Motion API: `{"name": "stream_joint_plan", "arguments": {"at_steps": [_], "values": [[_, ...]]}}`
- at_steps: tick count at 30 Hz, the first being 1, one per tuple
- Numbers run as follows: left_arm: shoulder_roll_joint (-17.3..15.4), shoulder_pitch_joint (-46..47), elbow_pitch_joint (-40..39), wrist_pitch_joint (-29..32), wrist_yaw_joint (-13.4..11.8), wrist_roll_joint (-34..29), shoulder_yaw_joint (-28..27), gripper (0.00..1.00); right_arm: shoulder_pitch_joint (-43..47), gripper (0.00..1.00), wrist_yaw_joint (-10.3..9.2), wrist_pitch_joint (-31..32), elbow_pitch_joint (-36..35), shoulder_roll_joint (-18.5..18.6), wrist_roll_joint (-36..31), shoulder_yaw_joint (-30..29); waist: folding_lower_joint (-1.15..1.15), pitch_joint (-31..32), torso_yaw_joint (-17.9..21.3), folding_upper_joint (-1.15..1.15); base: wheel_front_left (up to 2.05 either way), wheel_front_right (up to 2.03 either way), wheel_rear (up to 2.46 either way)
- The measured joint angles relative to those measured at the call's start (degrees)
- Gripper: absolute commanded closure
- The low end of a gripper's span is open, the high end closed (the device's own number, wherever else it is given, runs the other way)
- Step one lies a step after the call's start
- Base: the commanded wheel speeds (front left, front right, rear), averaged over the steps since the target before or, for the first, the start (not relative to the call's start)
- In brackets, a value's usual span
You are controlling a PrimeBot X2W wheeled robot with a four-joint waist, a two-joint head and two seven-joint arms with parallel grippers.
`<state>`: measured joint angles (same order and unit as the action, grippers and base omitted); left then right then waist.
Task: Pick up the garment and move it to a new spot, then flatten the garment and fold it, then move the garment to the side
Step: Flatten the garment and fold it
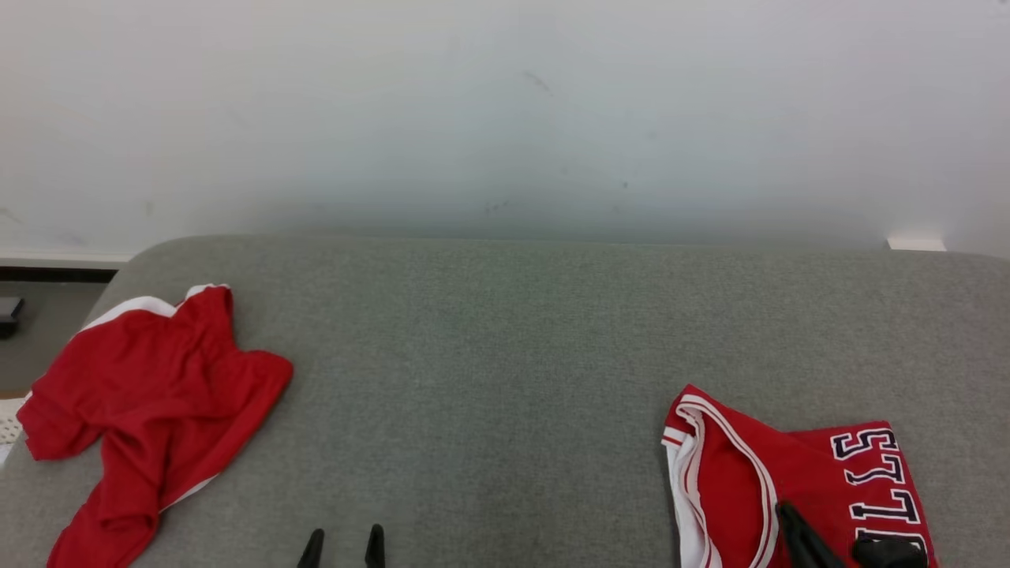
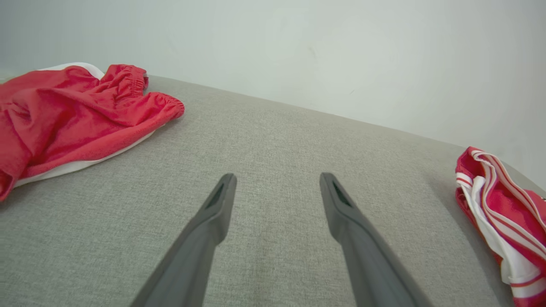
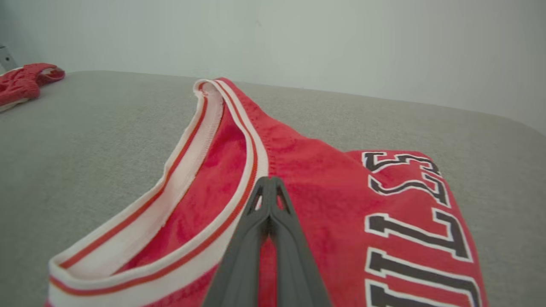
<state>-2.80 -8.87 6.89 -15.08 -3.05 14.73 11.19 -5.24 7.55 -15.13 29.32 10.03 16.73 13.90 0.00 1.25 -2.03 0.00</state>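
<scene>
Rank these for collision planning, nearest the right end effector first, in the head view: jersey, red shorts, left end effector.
1. jersey, lower right, beneath it.
2. left end effector, bottom, left of centre.
3. red shorts, far left.

A grey woven-fabric counter [image 1: 505, 355] with rounded far corners stretches across the head view. Two things lie directly on it, well apart, with bare grey cloth between them. On the left, a crumpled pair of red shorts with white trim [image 1: 150, 394] lies rumpled, reaching the counter's left edge. Near the right front, a folded red jersey with white-and-red striped edging and dark, white-outlined lettering [image 1: 797, 481] lies flat
</scene>
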Motion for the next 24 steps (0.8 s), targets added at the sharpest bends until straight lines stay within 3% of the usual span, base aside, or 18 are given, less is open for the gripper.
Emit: {"name": "stream_joint_plan", "arguments": {"at_steps": [5, 16, 20, 23, 24], "values": [[0.0, 0.44, 0.2, 0.0, 0.0, -0.01, 0.05, 0.0, -3.08, 1.0, 0.0, 0.0, 6.1, -2.47, 0.04, 5.16, 0.0, -0.69, -1.89, 0.0, 0.0, 0.0, 0.0], [0.0, 0.44, 0.49, 0.0, 0.01, 0.01, -0.01, 0.0, -5.18, 1.0, 0.0, 0.0, 11.33, -4.98, 2.08, 14.14, 0.0, -0.94, -3.72, 0.0, 0.0, 0.0, 0.0], [0.0, 0.69, 0.68, 0.0, 0.0, 0.16, 0.08, 0.0, -5.59, 1.0, 0.0, 0.0, 10.76, -5.06, 2.93, 15.06, 0.0, -0.75, -3.23, 0.0, 0.0, 0.0, 0.0], [0.0, 1.15, 0.71, 0.0, 0.0, 0.16, -0.11, 0.0, -5.66, 1.0, 0.0, -0.01, 6.3, -4.42, 2.93, 13.17, 0.0, -0.46, -2.6, 0.0, 0.0, 0.0, 0.0], [0.0, 1.33, 0.74, 0.0, 0.0, 0.16, -0.26, 0.0, -5.45, 0.8, 0.0, 0.0, 4.48, -4.05, 2.93, 12.25, 0.0, -0.32, -2.38, 0.0, 0.0, 0.0, 0.0]]}}
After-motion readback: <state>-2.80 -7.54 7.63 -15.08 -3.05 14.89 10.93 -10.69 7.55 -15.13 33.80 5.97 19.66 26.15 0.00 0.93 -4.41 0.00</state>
